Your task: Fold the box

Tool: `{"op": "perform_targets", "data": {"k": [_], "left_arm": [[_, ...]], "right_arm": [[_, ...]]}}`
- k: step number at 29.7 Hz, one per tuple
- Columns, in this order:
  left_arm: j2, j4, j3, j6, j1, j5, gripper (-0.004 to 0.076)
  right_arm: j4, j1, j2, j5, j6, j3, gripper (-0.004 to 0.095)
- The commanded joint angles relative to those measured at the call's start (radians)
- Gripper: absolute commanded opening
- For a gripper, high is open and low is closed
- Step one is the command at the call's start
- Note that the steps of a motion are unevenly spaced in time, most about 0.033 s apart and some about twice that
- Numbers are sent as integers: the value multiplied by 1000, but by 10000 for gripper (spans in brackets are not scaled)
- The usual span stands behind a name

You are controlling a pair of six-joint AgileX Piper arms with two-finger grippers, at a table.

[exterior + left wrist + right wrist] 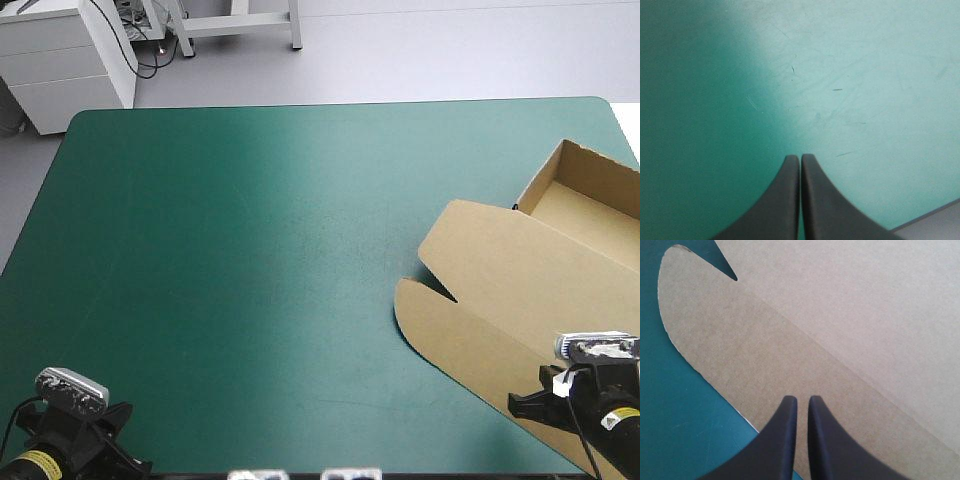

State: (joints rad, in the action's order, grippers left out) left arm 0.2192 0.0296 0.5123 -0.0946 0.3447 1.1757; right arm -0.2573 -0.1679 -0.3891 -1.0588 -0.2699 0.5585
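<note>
The brown box (520, 290) lies at the table's right side as an open tray (590, 205) with raised walls at the far right. Its lid lies flat toward the middle, ending in a rounded front flap (720, 340). My right gripper (802, 399) is shut and hovers low over that flap near its edge, with nothing between the fingers. Down at the near left corner, far from the box, my left gripper (800, 157) is shut over bare teal-green cover (850, 75).
Left of the box, the teal-green cover (250, 250) stretches to the table's left and far edges. The table's near edge (935, 222) shows just beside my left gripper. The tray reaches toward the table's right edge.
</note>
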Motion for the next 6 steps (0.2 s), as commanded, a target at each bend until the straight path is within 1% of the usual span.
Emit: {"op": "perform_targets", "data": {"k": [1, 6], "left_arm": [[13, -2, 23, 7, 8, -47, -8], [13, -2, 23, 7, 8, -47, -8]], "right_arm": [[-15, 2, -5, 68, -13, 9, 66], [-15, 2, -5, 67, -13, -34, 66]]}}
